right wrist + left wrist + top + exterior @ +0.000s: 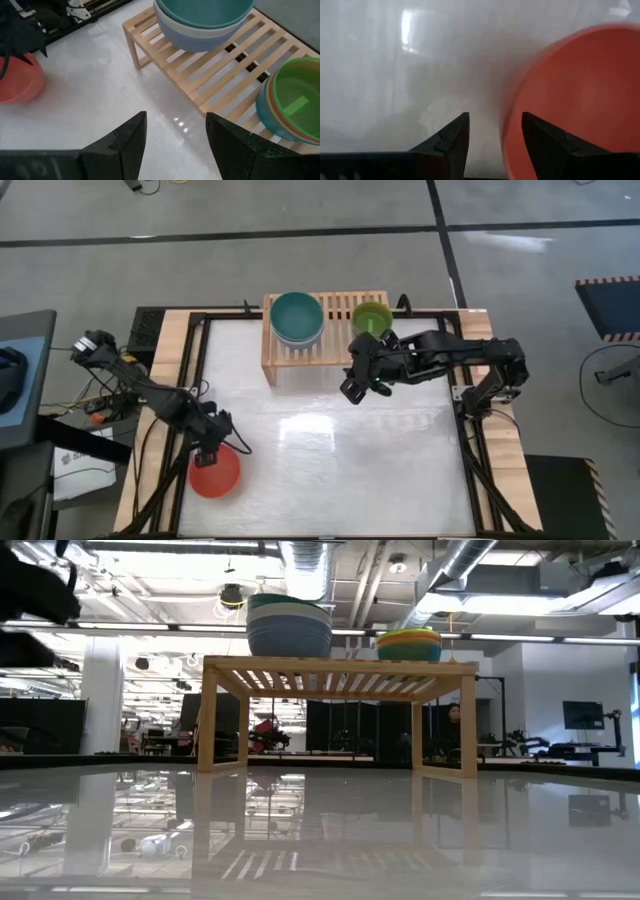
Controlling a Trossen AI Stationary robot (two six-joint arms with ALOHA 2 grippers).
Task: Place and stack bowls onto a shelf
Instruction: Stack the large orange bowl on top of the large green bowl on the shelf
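Observation:
A red-orange bowl (216, 474) sits upright on the table near its left near corner. My left gripper (211, 454) hangs over the bowl's far rim, open, with one finger over the bowl's inside and one outside (495, 145). The light-wood shelf (340, 305) stands at the far edge. On its slats rest a dark teal, cream-white and slate blue stack (297, 318) and a lime green stack (371, 317) nested in yellow-orange and cyan bowls (289, 102). My right gripper (356, 387) hovers open and holds nothing, just in front of the shelf (175, 145). My left gripper comes from above and has the red-orange bowl's rim (509, 125) between its open fingers. Whether either finger touches the rim I cannot tell. The bowl rests on the table.
The white tabletop (330, 450) lies bare between the shelf and the near edge. A wooden frame with black rails (170, 360) borders the table. Cables and gear sit off its left side (70, 420). The low view shows both stacks on the shelf top (335, 665).

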